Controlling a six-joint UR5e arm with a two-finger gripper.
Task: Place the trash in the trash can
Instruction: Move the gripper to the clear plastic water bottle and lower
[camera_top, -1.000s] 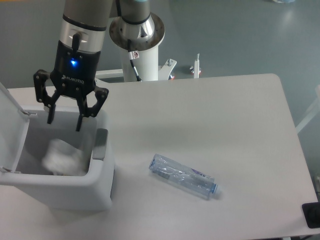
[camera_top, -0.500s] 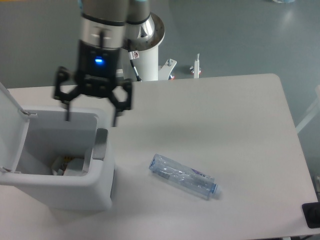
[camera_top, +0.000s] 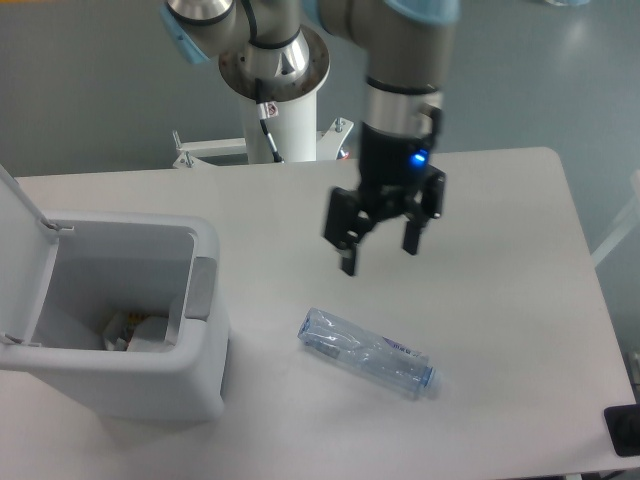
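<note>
- Bottle (camera_top: 368, 354): one, clear, crushed, bluish label and cap. Lies flat on the bench (camera_top: 500, 250), alone, well to the right of the bin. Long axis runs from upper left down to lower right, cap at the lower-right end.
- Tissue: not clearly seen; something pale lies at the bottom of the bin, too dim to name.
- Gripper (camera_top: 380, 255): one, on the single arm. Hangs above the bench, jaws spread wide, holding nothing. The bottle lies just below it in the picture, toward the near edge, slightly left of the jaws' midpoint.
- Judgement: the jaws' line does not look set square across the bottle's slanted axis; some turning may be needed before closing.
- Bin (camera_top: 205, 345): one, white, boxy, lid (camera_top: 18, 255) standing open at left, grey tab on the right rim.
</note>
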